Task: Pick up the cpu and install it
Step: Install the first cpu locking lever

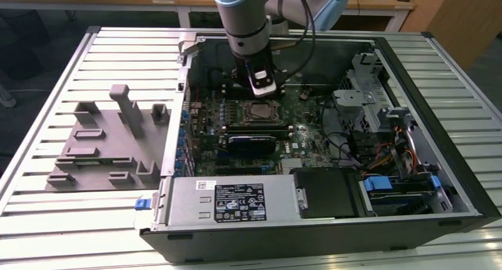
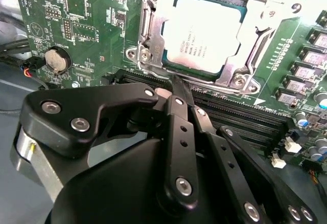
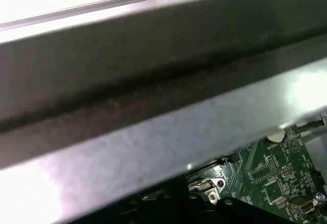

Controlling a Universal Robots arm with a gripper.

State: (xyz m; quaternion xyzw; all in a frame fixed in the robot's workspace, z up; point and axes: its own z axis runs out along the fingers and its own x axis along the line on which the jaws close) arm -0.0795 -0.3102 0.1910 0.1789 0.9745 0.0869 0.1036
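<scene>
Inside the open computer case [image 1: 439,111], the gripper [image 1: 264,93] is hovering low over the motherboard [image 2: 87,24], at the edge of the socket frame [image 2: 148,40]. In the second wrist view the cpu [image 2: 204,35] is lying flat within that frame, silver top facing up, looking seated and not carried. The gripper's [image 2: 176,81] fingertips are tapering to a single point with no gap showing, so the claw is looking clenched and holding nothing. Its tip is reaching the frame's nearer side, just beside the chip's edge; whether it is touching metal cannot be told.

Judging from this, the placing step is looking done and the work is sitting at the securing stage. Any move from this spot is calling for care: small, level motion, without pressing on the chip's top.

Room is being limited on several sides. The memory slots [image 2: 240,111] are running right under the fingers, and a coin cell [image 2: 56,60] is standing nearby. In the first wrist view the case's metal wall [image 3: 153,132] is looming close to the arm. Straight upward is looking like the freest way out. The grey holder blocks [image 1: 102,140] are sitting well apart on the slatted table [image 1: 47,223].
</scene>
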